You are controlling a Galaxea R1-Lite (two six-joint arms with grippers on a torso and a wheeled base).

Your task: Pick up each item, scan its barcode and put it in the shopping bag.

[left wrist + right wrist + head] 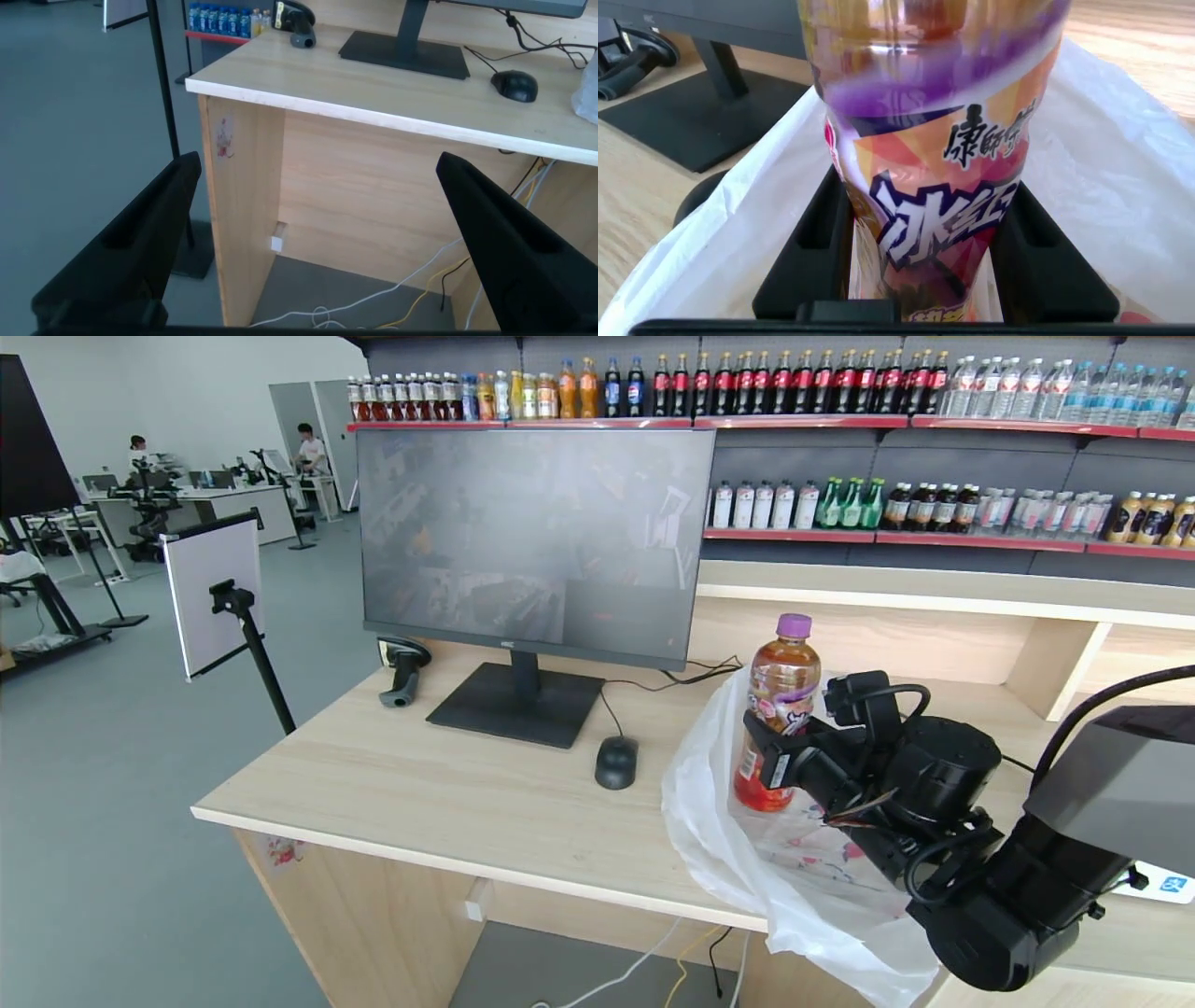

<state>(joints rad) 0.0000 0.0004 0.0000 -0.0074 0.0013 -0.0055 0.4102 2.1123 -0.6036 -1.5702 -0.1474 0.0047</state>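
Note:
An upright tea bottle [782,695] with a purple cap and an orange-purple label [934,187] sits between the fingers of my right gripper [767,751], which is shut on its lower half. The bottle's base is inside the mouth of the white translucent shopping bag [709,803], which lies on the counter's right part and hangs over its front edge. In the right wrist view the black fingers [822,243] clasp the bottle on both sides, with bag plastic [1120,159] all around. My left gripper [318,252] hangs open off the counter's left front corner.
On the wooden counter [448,793] stand a monitor [532,541], a black mouse [616,762] and a handheld barcode scanner [403,672] left of the monitor base. Cables run behind the bag. Drink shelves fill the back wall. A stand with a white board [213,593] is at the left.

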